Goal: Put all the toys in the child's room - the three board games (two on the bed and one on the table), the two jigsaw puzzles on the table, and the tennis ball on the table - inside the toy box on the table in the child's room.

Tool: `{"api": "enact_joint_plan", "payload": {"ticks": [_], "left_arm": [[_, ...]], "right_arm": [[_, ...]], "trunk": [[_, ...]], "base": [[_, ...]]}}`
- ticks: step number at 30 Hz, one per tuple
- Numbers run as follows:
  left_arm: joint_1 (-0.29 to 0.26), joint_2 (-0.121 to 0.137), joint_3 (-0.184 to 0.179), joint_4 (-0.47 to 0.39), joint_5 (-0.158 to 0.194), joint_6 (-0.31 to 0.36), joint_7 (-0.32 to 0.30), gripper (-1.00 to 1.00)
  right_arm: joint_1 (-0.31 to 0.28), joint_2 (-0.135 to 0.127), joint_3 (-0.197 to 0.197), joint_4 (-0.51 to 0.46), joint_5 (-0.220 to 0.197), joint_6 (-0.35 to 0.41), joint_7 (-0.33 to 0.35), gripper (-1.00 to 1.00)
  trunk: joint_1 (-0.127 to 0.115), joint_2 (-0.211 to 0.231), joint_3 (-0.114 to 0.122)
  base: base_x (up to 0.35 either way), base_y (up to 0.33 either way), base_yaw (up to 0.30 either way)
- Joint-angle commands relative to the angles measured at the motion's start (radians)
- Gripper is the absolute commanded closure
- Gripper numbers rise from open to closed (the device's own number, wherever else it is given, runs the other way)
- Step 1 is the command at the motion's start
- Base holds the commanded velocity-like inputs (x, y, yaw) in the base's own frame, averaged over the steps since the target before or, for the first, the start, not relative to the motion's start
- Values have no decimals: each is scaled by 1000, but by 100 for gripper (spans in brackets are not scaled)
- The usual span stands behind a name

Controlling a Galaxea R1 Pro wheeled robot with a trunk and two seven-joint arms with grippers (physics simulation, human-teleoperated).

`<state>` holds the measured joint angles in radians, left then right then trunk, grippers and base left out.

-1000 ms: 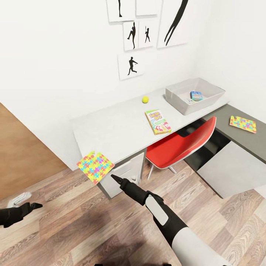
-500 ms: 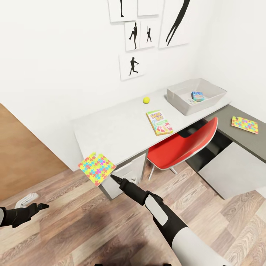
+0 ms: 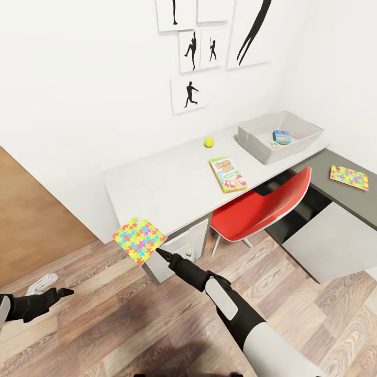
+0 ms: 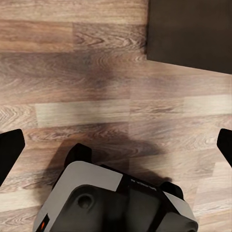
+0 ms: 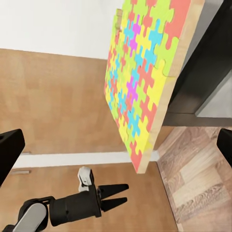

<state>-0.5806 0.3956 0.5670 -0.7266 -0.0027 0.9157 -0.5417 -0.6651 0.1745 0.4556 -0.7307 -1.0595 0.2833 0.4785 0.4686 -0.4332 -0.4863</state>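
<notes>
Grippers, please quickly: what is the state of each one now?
Left gripper: open, holding nothing.
Right gripper: open, empty, near the jigsaw puzzle.

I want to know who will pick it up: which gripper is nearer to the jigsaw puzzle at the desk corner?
Right. The right gripper is just beside the jigsaw puzzle; the left gripper hangs low over the floor, farther off.

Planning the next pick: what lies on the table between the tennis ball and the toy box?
Nothing: in the head view, bare table separates the tennis ball from the toy box.
</notes>
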Motion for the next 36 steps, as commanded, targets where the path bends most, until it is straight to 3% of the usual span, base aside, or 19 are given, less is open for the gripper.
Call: {"api": "enact_joint_plan", "payload": {"ticks": [1,15,25,36], "left_arm": [[-1,0,3,-1,-1,7,-3,-100],[-1,-2,3,-1,-1,6,-3,-100],[-1,-1,4,1,-2,6,-3,-100],[-1,-1,4,3,-2,6,-3,-100]], "right_arm": [[-1,0,2,0,-10,6,1,-100],[-1,0,6,5,-16,8,4,-100],[-1,0,5,12,-18,8,73,-100],[3,0,1,23,-17,9,84,-100]], "trunk": [[0,-2,-1],[0,-2,-1],[0,-2,-1],[0,-2,-1]], "base": [[1,1,0],[26,34,0],[-81,63,0],[-11,88,0]]}}
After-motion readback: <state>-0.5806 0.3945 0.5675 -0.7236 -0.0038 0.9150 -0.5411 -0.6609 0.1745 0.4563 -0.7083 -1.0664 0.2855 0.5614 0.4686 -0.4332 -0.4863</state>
